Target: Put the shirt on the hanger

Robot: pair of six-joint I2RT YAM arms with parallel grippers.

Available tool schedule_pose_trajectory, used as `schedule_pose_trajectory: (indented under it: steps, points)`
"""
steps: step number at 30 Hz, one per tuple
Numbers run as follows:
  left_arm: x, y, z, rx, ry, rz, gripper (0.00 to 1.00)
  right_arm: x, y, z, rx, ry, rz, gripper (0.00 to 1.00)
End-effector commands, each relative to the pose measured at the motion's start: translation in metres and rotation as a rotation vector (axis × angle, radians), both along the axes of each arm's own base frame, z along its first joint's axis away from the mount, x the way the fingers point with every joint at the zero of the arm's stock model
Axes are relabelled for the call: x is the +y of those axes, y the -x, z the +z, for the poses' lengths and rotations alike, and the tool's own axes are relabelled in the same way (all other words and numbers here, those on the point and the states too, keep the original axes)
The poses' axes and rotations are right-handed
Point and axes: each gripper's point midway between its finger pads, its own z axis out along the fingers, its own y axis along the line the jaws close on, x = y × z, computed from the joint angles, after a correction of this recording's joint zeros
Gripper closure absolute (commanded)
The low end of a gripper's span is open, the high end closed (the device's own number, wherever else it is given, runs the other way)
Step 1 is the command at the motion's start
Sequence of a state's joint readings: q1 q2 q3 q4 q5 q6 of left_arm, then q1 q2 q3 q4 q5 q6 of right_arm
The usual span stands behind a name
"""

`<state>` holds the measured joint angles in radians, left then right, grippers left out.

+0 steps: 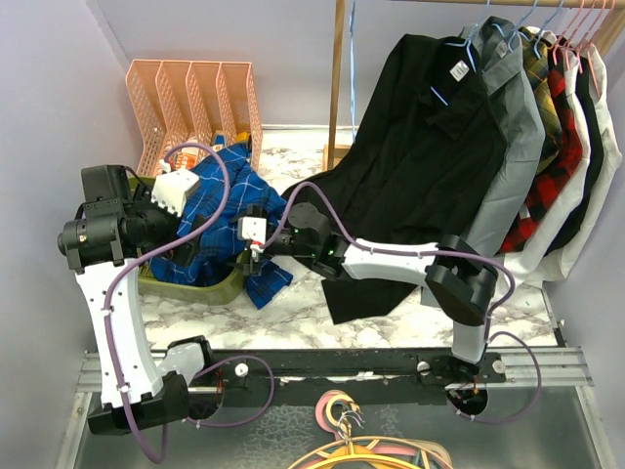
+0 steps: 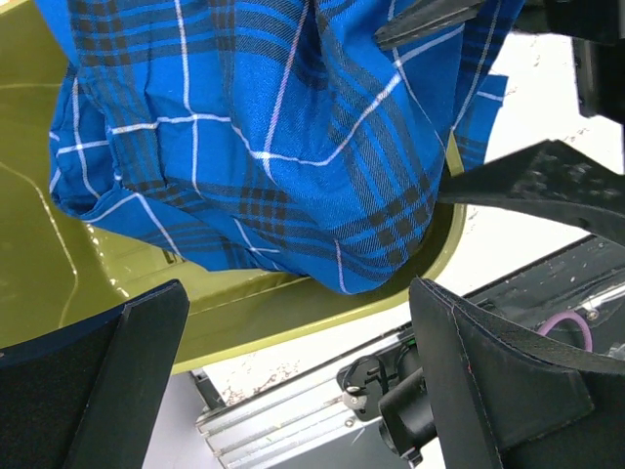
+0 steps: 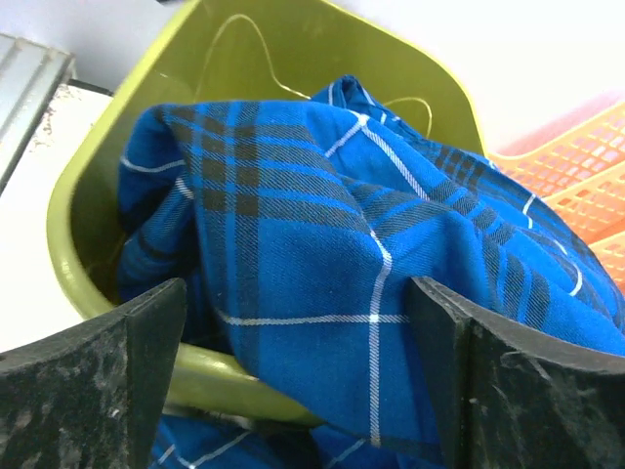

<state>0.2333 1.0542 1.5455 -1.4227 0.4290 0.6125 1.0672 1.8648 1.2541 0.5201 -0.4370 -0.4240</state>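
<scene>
Left gripper (image 2: 298, 293): fingers spread wide with nothing between them, poised just off the near side of the shirt (image 1: 220, 210). Right gripper (image 3: 298, 293): also spread. Blue cloth fills the gap ahead of it and appears to reach in between the fingers, but nothing is pinched.

Shirt location: heaped in an olive tub (image 3: 83, 254) at about 9 o'clock on the worktop (image 1: 293, 322). One flap spills over the tub rim onto the marble.

Orientation (top view): the bundle's long axis runs roughly 11 o'clock to 5 o'clock, and the loose flap is the 5 o'clock end. I cannot find the collar or the buttons, so I cannot tell which end is the neck.

Hanger: I cannot pick it out with certainty in any view.

Why the arms are placed this way (judgement): the two arms come at the heap from opposite sides, the left from about 9 o'clock and the right from about 3 o'clock. Open fingers on both suggest the approach to a first grasp, probably to lift the cloth out of the tub and spread it so the neck opening can be found. The crumpled heap hides its seams, so a blind pinch may catch several layers at once.
</scene>
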Motion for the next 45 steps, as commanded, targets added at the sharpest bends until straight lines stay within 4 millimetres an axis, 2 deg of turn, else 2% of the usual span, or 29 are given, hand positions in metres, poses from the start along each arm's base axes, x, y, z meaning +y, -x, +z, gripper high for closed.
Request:
schedule_pose_trajectory:
  steps: [1,3,5,6,10,14,16,19,21,23,27,31,33,38,40,43,45]
  points:
    - [0.006,0.005,0.014,-0.059,-0.057,0.014,0.01,0.016,-0.021,-0.006,-0.020,0.015,-0.071,0.21]
    - [0.004,0.008,0.025,-0.104,-0.064,0.003,0.01,0.021,-0.031,-0.005,-0.021,0.019,-0.110,0.50]
    - [0.000,0.012,0.037,-0.156,-0.065,-0.016,0.01,0.022,-0.040,0.012,-0.035,-0.005,-0.153,0.93]
    - [-0.002,0.014,0.043,-0.181,-0.066,-0.023,0.01,0.021,-0.045,0.025,-0.045,-0.034,-0.179,0.98]
    - [-0.007,0.017,0.058,-0.238,-0.064,-0.040,0.01,0.011,-0.057,0.099,-0.108,-0.174,-0.262,0.99]
    - [-0.012,0.019,0.059,-0.250,-0.044,-0.060,0.01,-0.002,-0.082,0.169,-0.134,-0.287,-0.399,0.99]
    - [-0.016,0.022,0.059,-0.256,-0.034,-0.073,0.01,-0.013,-0.098,0.194,-0.137,-0.336,-0.455,0.99]
    - [-0.025,0.029,0.057,-0.273,-0.014,-0.110,0.01,-0.029,-0.128,0.218,-0.126,-0.381,-0.547,0.99]
    - [-0.028,0.032,0.051,-0.268,-0.004,-0.135,0.01,-0.040,-0.148,0.224,-0.103,-0.395,-0.598,0.99]
    - [-0.023,0.026,0.035,-0.223,-0.012,-0.118,0.01,-0.052,-0.165,0.226,-0.065,-0.402,-0.620,0.99]
    - [-0.002,-0.006,0.002,-0.148,-0.012,0.003,0.01,-0.065,-0.182,0.223,-0.045,-0.397,-0.644,0.99]
    - [0.001,-0.029,-0.025,-0.114,0.005,-0.002,0.01,-0.075,-0.198,0.218,-0.037,-0.375,-0.708,0.99]
    - [-0.001,-0.037,-0.027,-0.121,0.020,-0.027,0.01,-0.082,-0.207,0.215,-0.029,-0.364,-0.748,0.99]
    - [-0.041,-0.030,-0.022,-0.082,0.176,-0.206,0.01,-0.099,-0.224,0.207,-0.005,-0.340,-0.813,0.99]
    - [-0.052,-0.027,-0.031,-0.014,0.202,-0.239,0.01,-0.106,-0.231,0.206,0.003,-0.334,-0.846,0.99]
    - [-0.061,-0.030,-0.048,0.034,0.150,-0.246,0.01,-0.115,-0.240,0.207,0.016,-0.328,-0.883,0.99]
    - [-0.079,-0.030,-0.055,0.037,0.130,-0.283,0.01,-0.118,-0.244,0.206,0.025,-0.317,-0.895,0.99]
